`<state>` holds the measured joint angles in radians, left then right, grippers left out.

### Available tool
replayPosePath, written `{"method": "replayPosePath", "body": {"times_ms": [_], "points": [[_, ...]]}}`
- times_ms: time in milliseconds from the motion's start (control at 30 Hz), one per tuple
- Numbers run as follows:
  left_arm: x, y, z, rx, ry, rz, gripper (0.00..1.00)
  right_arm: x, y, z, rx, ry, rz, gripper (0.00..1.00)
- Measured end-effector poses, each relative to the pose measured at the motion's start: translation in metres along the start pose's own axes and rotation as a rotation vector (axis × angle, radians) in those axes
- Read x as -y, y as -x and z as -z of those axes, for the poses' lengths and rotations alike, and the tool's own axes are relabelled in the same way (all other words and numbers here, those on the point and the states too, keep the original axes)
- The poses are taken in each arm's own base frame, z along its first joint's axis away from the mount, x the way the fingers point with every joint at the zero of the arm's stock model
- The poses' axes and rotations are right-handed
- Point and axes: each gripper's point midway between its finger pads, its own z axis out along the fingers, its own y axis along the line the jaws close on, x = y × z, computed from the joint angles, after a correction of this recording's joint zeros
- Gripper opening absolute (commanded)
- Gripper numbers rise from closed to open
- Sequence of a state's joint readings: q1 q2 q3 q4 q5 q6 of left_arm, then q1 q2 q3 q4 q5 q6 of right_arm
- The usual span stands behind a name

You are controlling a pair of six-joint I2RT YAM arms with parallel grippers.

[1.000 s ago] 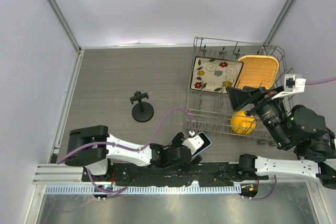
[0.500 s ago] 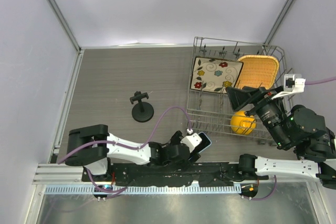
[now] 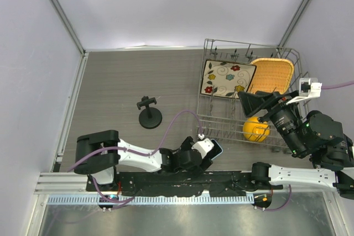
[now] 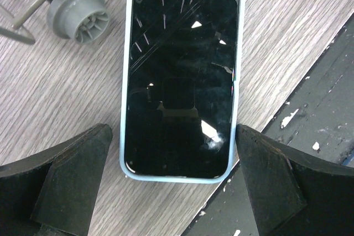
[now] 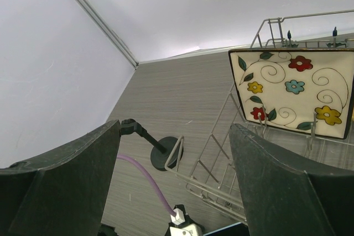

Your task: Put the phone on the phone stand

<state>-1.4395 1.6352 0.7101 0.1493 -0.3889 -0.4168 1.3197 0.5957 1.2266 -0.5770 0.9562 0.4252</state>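
The phone lies flat, screen up, on the wooden table at its near edge; in the top view only its corner shows past my left wrist. My left gripper is open, one finger on each side of the phone's near end, with small gaps to its pale blue rim. The black phone stand stands upright left of the rack and also shows in the right wrist view. My right gripper is open and empty, held high over the rack.
A wire dish rack at the right holds a flowered plate, an orange basket and a yellow ball. A grey rack wheel sits next to the phone. The black base rail runs along the table's near edge.
My left gripper has shifted slightly lower over the phone's near end. The right arm, phone and stand have not moved.
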Motion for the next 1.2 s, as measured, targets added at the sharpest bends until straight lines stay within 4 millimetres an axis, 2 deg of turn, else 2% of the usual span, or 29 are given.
{"method": "replayPosePath", "body": {"times_ms": [100, 233, 300, 333, 400, 433, 500, 533, 633, 867, 900, 967, 1000, 1067, 1100, 1167, 1200], "points": [[0.003, 0.004, -0.004, 0.003, 0.002, 0.0, 0.88, 0.0, 0.0, 0.0, 0.0, 0.0, 0.0, 0.85], [0.003, 0.005, -0.005, -0.002, 0.008, 0.002, 0.66, 0.0, 0.0, 0.0, 0.0, 0.0, 0.0, 0.85], [0.003, 0.005, -0.004, -0.004, 0.005, 0.003, 0.59, 0.0, 0.0, 0.0, 0.0, 0.0, 0.001, 0.85], [0.003, 0.004, -0.002, -0.01, 0.005, 0.002, 0.51, 0.0, 0.0, 0.0, 0.0, 0.0, 0.0, 0.85], [0.0, 0.0, 0.003, -0.031, 0.007, 0.001, 0.44, 0.0, 0.0, 0.0, 0.0, 0.0, 0.0, 0.85], [-0.001, -0.003, 0.006, -0.046, 0.01, -0.002, 0.36, 0.0, 0.0, 0.0, 0.0, 0.0, 0.0, 0.85], [-0.006, -0.006, 0.013, -0.071, 0.02, -0.008, 0.27, 0.0, 0.0, 0.0, 0.0, 0.0, 0.001, 0.85], [-0.007, -0.008, 0.016, -0.081, 0.024, -0.011, 0.16, 0.0, -0.001, 0.0, -0.001, -0.001, 0.001, 0.85], [-0.012, -0.01, 0.027, -0.104, 0.031, -0.009, 0.0, 0.002, -0.003, 0.0, -0.002, -0.005, 0.006, 0.85], [-0.034, -0.018, 0.054, -0.155, 0.117, 0.032, 0.0, 0.003, -0.004, 0.0, -0.002, -0.01, 0.01, 0.85], [-0.038, -0.021, 0.057, -0.161, 0.136, 0.038, 0.01, 0.003, -0.004, 0.0, -0.001, -0.011, 0.011, 0.85], [-0.045, -0.027, 0.06, -0.175, 0.167, 0.045, 0.15, 0.004, -0.004, -0.001, 0.0, -0.013, 0.013, 0.85], [-0.047, -0.029, 0.06, -0.181, 0.177, 0.045, 0.35, 0.004, -0.005, -0.001, -0.001, -0.014, 0.015, 0.85], [-0.049, -0.031, 0.06, -0.19, 0.187, 0.046, 0.54, 0.004, -0.007, -0.001, -0.003, -0.014, 0.022, 0.85], [-0.049, -0.033, 0.06, -0.197, 0.191, 0.047, 0.72, 0.004, -0.007, -0.001, -0.004, -0.014, 0.023, 0.85], [-0.049, -0.037, 0.057, -0.215, 0.199, 0.043, 0.89, 0.004, -0.007, -0.001, -0.004, -0.013, 0.025, 0.85], [-0.049, -0.041, 0.054, -0.229, 0.208, 0.038, 1.0, 0.004, -0.007, -0.001, -0.003, -0.013, 0.024, 0.84]]}}
